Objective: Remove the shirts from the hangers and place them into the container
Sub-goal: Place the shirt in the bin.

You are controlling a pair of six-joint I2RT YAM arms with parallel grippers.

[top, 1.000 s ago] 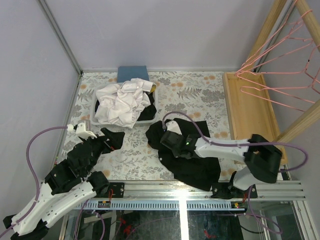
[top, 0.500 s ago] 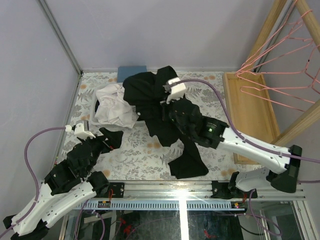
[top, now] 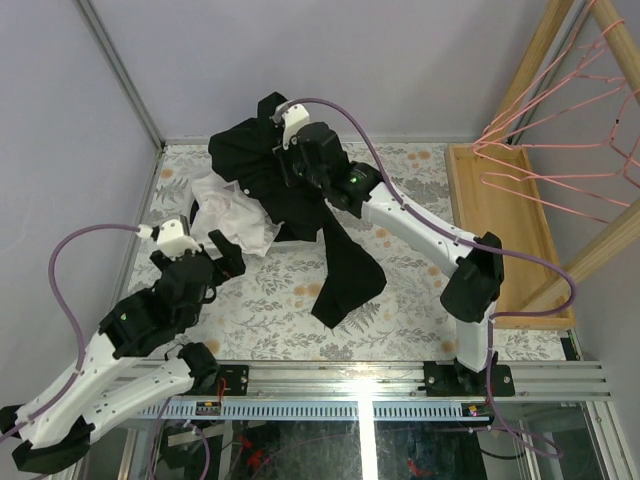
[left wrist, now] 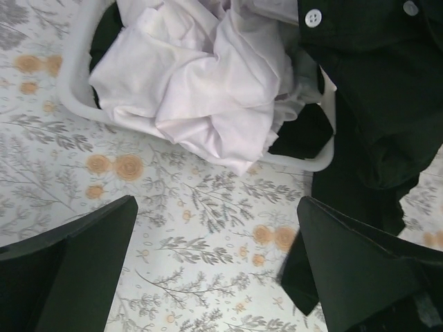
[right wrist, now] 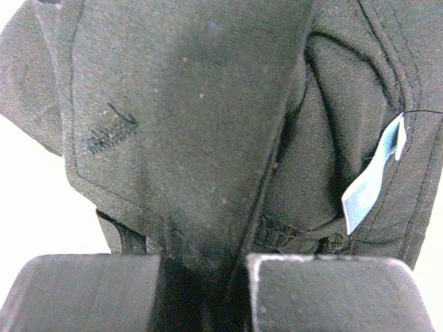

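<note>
Lab test cell: panelled walls [top: 350,60], aluminium frame [top: 540,375].

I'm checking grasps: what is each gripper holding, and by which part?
The right gripper pinches the black shirt by a fold near its label; the left gripper, open, holds nothing.

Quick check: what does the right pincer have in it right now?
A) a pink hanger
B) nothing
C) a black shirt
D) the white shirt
C: the right pincer is shut on a fold of the black shirt, which hangs from it beside and partly over the white basket.
</note>
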